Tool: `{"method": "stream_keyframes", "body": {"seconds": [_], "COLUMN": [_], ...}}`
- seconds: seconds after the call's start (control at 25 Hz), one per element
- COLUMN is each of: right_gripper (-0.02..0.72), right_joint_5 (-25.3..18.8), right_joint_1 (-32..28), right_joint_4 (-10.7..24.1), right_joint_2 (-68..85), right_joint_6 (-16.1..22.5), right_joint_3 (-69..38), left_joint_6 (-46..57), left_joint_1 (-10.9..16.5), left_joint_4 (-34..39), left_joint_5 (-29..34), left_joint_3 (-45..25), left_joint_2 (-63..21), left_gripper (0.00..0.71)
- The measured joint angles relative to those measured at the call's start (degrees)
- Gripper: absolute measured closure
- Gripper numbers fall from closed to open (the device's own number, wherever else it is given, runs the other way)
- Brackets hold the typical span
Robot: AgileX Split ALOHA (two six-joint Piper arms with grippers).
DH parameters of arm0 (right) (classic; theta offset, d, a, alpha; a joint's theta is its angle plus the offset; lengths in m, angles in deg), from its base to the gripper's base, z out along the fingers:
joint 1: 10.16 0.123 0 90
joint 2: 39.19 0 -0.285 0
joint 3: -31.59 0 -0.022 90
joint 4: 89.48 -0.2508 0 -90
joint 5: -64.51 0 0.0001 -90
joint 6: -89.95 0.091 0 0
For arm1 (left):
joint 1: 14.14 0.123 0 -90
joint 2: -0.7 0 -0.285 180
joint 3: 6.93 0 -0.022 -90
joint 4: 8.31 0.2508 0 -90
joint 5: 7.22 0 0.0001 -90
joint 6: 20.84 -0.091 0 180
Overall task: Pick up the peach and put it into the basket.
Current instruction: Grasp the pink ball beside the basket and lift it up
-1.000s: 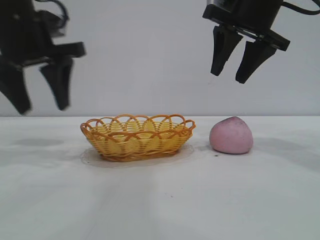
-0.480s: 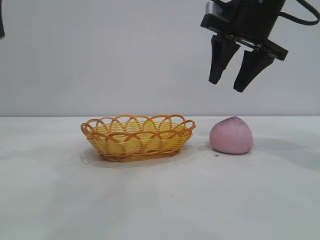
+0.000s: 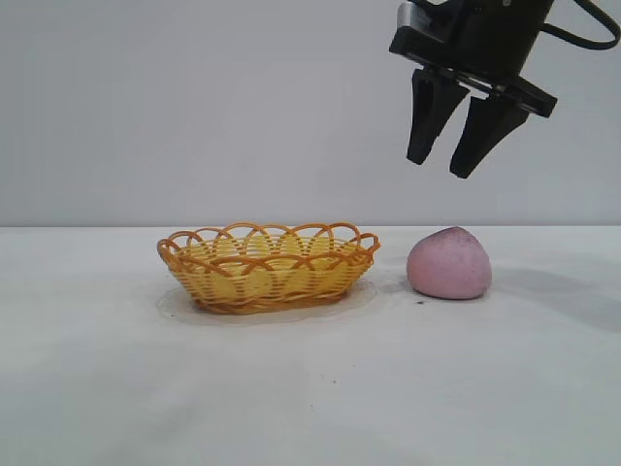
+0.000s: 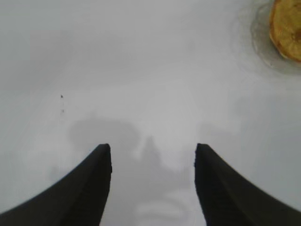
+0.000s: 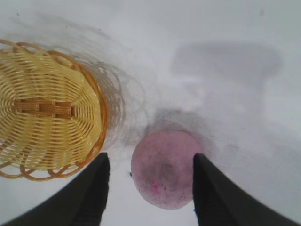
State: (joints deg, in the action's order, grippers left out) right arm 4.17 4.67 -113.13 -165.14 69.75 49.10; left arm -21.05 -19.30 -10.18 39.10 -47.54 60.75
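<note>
The pink peach [image 3: 449, 263] sits on the white table, just right of the yellow wicker basket [image 3: 267, 265] with its orange looped rim. My right gripper [image 3: 439, 169] hangs open and empty well above the peach. In the right wrist view the peach [image 5: 165, 168] lies between the two dark fingers of my right gripper [image 5: 149, 157], with the basket [image 5: 47, 122] beside it. My left gripper [image 4: 153, 148] is open over bare table in the left wrist view and is out of the exterior view. Only an edge of the basket [image 4: 286, 29] shows there.
The white table [image 3: 310, 388] stretches bare in front of the basket and the peach. A plain grey wall stands behind. A few small dark specks [image 4: 61, 97] mark the table surface.
My left arm has moved out of the exterior view at the left. My right gripper has come down slightly above the peach.
</note>
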Motion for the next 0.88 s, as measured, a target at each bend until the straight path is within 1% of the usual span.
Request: {"method": "stream_keyframes", "body": {"seconds": [0.12, 0.28, 0.36, 0.6, 0.88], "right_gripper": [0.335, 0.335, 0.335, 0.335, 0.335], "right_joint_5": [-0.12, -0.35, -0.35, -0.45, -0.89], "right_joint_1": [0.00, 0.00, 0.00, 0.00, 0.00], "right_joint_4": [-0.11, -0.11, -0.11, -0.18, -0.18], "right_joint_2": [0.00, 0.00, 0.00, 0.00, 0.00], "right_joint_6": [0.00, 0.00, 0.00, 0.00, 0.00], "right_joint_3": [0.00, 0.00, 0.00, 0.00, 0.00], "left_joint_6": [0.00, 0.00, 0.11, 0.11, 0.11], "left_joint_1": [0.00, 0.00, 0.00, 0.00, 0.00], "left_joint_4": [-0.12, -0.12, -0.12, 1.54, 1.54], "left_joint_5": [3.79, 12.15, 14.81, 16.77, 16.77], "left_joint_3": [-3.40, -4.06, -4.21, -8.44, -8.79], "left_joint_2": [-7.57, -16.41, -20.30, -32.09, -44.09], "left_gripper": [0.326, 0.326, 0.326, 0.326, 0.326]}}
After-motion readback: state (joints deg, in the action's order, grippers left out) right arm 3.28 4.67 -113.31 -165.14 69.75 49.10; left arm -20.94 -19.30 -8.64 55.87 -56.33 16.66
